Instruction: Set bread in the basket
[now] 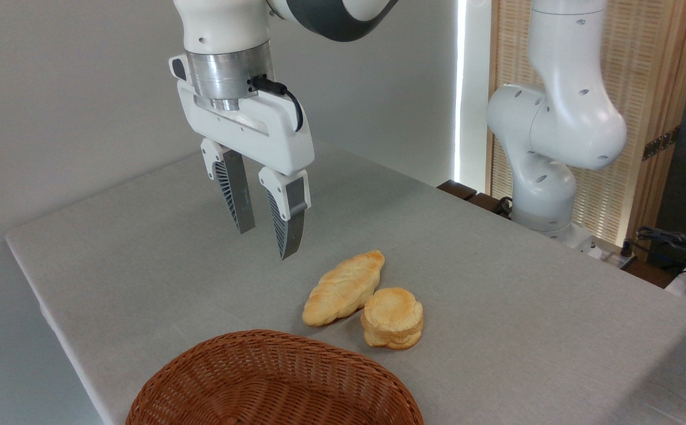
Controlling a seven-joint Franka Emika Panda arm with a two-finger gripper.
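Bun (393,317): We see it lying flat on the surface (160,248), its toasted top facing up. It is round, so we find no long side and no way it points.
Bun shape: We see a wavy, flower-like edge and sides that look like stacked layers. It is golden yellow, browner on top.
Where the bun is: We see it just behind the basket (272,383), near its back right rim, and not inside it. It sits right beside the loaf (344,287), at the loaf's lower right; we cannot tell if they touch.
Loaf: We see a longer twisted bread. Its long side runs from lower left to upper right, with the pointed end at the upper right.
Basket: We see woven brown-red wicker in an oval shape, much wider than the bun. The bottom edge of the view cuts it off.
End effector (267,243): We see it hanging in the air, up and to the left of both breads, pointing down. Its two fingers are apart with a clear gap, and nothing is between them.
Fingers (236,198): We see grey ribbed pads that get thin at the tips.
Surface: We see a flat grey cloth-like top.
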